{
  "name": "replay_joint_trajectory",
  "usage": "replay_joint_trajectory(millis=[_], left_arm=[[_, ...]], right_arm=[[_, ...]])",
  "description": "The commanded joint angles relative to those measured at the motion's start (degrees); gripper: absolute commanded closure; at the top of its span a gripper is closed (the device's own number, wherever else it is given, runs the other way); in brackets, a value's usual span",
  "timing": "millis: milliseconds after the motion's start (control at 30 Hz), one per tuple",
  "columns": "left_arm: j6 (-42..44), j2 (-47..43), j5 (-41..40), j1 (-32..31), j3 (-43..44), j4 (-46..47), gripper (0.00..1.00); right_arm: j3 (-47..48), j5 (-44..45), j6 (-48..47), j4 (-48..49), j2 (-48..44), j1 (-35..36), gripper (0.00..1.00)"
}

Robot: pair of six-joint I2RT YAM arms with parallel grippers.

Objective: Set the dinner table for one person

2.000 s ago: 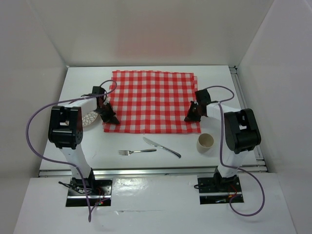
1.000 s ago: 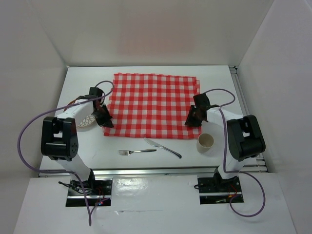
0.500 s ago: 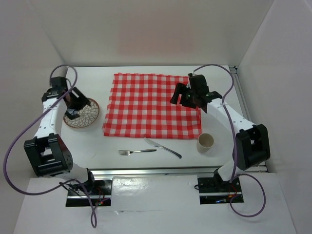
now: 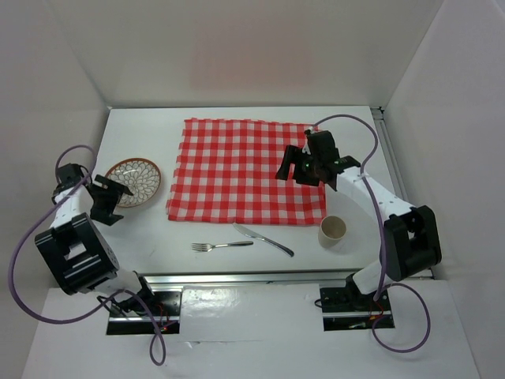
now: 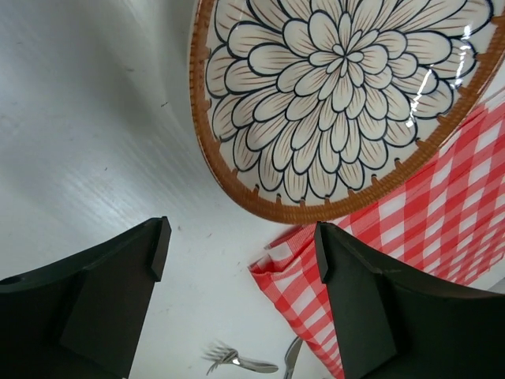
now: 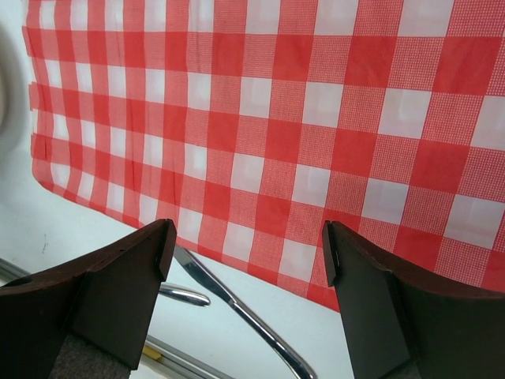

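The white dinner table (image 4: 142,130) carries a red-and-white checked cloth (image 4: 248,170) spread flat at its middle. A flower-patterned plate (image 4: 134,182) with a brown rim lies on the table just left of the cloth. My left gripper (image 4: 116,202) hangs open beside the plate's near-left rim; in the left wrist view its jaws (image 5: 241,253) are empty, with the plate (image 5: 339,103) just beyond them. My right gripper (image 4: 290,167) hovers open and empty over the cloth's right part. Below it show the cloth (image 6: 260,103) and a knife (image 6: 237,304).
A fork (image 4: 221,245) and the knife (image 4: 264,240) lie on the table in front of the cloth. A tan cup (image 4: 332,230) stands off the cloth's near right corner. White walls close in the back and both sides.
Both grippers let go of the cloth's near corners and opened. The left arm swung out over the plate, then to its near-left side. The right gripper lifted over the cloth's right part.
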Motion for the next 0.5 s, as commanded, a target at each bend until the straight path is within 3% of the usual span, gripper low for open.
replay_joint_trajectory(millis=[0,367,467], left_arm=[[-3.3,2.2,3.7,-0.1,-2.9,8.6,0.09],[-7.4,8.8,4.9,-0.6,-6.4,20.5,0.33],[-8.7,11.6,4.9,-1.2,-6.4,21.9,0.5]], right_arm=[[-0.1,-0.6,-1.1,0.3,-3.5,0.4,0.13],[-0.1,-0.6,-1.6,-0.2,-4.1,0.4,0.12],[-0.6,-0.6,-1.6,-0.7,-4.1,0.4,0.12]])
